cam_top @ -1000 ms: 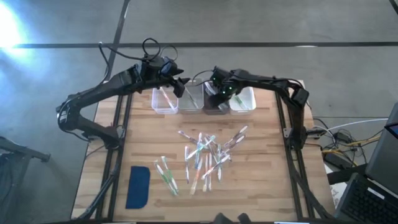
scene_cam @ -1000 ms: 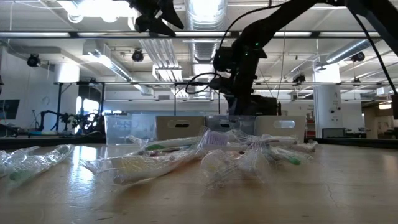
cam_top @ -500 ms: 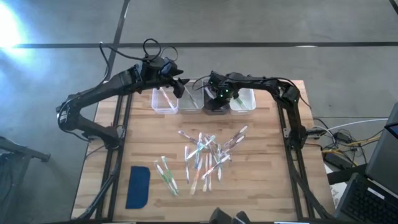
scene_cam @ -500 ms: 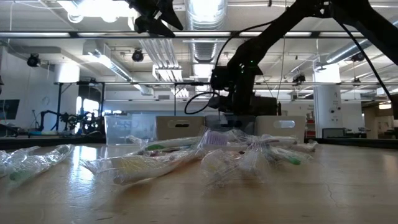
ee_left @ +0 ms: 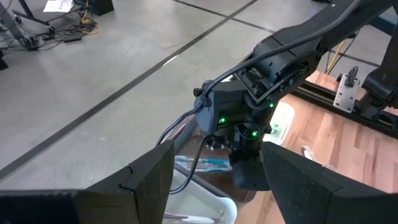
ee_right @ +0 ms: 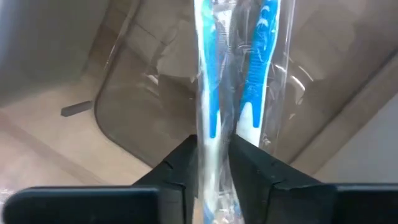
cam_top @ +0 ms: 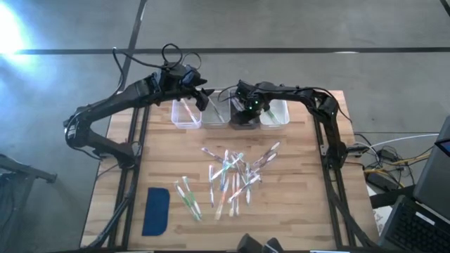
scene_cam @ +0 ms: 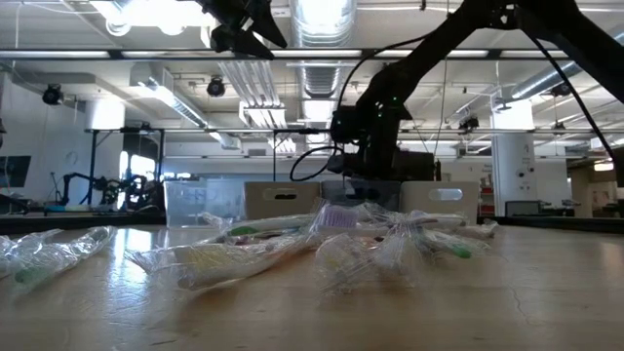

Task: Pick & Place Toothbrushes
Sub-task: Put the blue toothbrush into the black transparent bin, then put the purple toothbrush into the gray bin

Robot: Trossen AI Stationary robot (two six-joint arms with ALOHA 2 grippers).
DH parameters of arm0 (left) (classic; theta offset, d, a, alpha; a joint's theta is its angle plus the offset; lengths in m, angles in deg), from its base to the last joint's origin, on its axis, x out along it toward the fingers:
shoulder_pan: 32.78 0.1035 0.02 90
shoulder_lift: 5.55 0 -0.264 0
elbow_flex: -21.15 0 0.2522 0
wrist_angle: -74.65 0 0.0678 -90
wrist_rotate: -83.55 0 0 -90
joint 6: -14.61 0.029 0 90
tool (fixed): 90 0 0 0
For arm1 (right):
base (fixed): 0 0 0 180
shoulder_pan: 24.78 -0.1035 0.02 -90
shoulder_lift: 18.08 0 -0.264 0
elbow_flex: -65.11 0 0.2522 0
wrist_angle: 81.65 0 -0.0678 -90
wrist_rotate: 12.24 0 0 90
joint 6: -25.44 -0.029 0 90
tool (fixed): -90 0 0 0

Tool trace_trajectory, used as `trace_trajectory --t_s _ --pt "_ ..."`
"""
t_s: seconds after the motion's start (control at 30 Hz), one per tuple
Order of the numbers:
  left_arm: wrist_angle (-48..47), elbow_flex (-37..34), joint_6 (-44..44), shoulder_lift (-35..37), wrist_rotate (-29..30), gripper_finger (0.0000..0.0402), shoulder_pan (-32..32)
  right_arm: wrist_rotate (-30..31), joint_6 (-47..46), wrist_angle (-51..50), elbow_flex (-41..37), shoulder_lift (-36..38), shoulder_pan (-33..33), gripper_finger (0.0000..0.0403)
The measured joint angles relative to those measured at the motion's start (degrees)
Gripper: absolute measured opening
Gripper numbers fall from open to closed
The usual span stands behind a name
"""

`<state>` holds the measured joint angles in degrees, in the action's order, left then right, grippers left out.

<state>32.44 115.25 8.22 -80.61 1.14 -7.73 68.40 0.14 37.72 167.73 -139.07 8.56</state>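
Right claw [ee_right: 211,163] has just begun parting around the wrapped blue toothbrush [ee_right: 208,74] above a bin [ee_right: 134,118], release apparently underway; left claw [ee_left: 214,180] spread, empty, waiting.

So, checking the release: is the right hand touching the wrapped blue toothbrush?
Touching. The right wrist view shows the right hand with its fingers against the wrapped blue toothbrush over a bin.

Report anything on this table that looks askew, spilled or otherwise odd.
Nothing looks damaged. The wrapped toothbrushes lie in a loose criss-cross heap mid-table, a few strayed toward the blue pad. That is the unsorted pile, not a spill. The right claw is at the bins, a blue toothbrush between its fingers.
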Motion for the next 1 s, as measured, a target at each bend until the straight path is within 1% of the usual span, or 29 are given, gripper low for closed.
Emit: trace_trajectory --t_s 0.23,0.47,0.77,0.9,1.0 --pt "0.04 0.0 0.0 0.0 0.0 0.0248 0.01 -0.13 0.17 -0.15 0.0 3.38 0.09 0.014" --pt "0.11 0.0 -0.01 0.0 0.0 0.0248 -0.01 -0.11 0.01 -0.42 -0.02 10.79 0.09 0.0162" --pt "0.11 0.0 -0.02 0.0 -0.02 0.0248 -0.01 0.11 0.0 -1.12 -0.02 23.8 -0.13 0.0166" --pt "0.13 0.0 -0.02 0.0 -0.02 0.0248 -0.01 0.21 0.7 -2.65 -0.05 29.87 -0.33 0.0153" --pt "0.12 0.0 -0.02 0.0 -0.02 0.0248 -0.01 0.33 3.54 -4.01 -0.25 34.52 -0.62 0.014"
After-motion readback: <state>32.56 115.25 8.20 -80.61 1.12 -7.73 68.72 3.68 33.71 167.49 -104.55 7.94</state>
